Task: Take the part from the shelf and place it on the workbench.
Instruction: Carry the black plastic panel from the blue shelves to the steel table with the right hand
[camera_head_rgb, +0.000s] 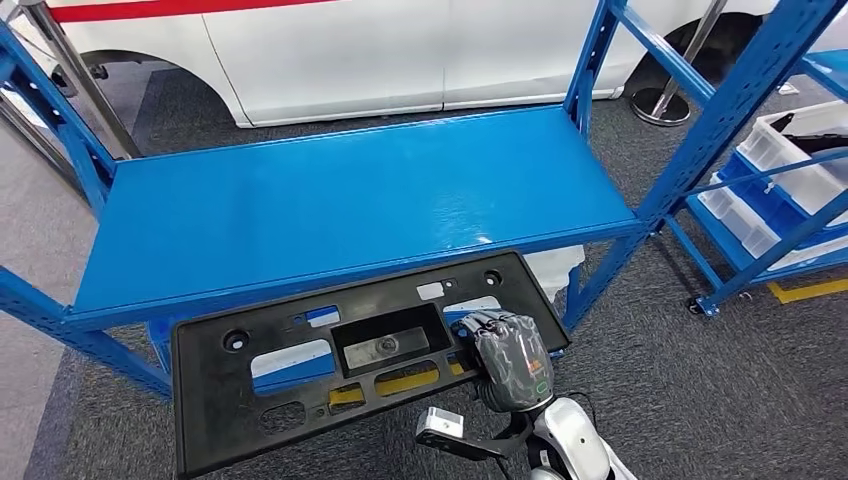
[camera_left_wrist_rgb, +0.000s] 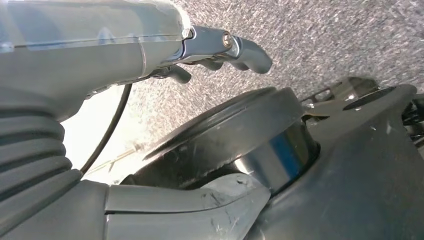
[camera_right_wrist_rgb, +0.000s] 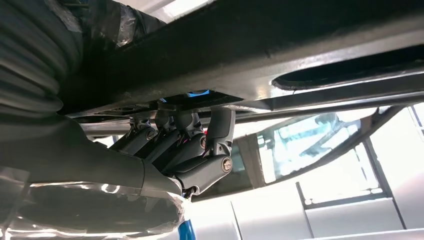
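Grey carpet floor lies beneath the blue metal shelf. The flat black plastic part hides the right hand's thumb, clamped underneath. The left hand shows its fingers apart, holding nothing.

My right hand raised from my silver forearm, back of it wrapped in grey cover, its dark fingers curled down over the black part, thumb underneath, gripping its edge, my left hand hanging low, fingers loosely apart, holding nothing
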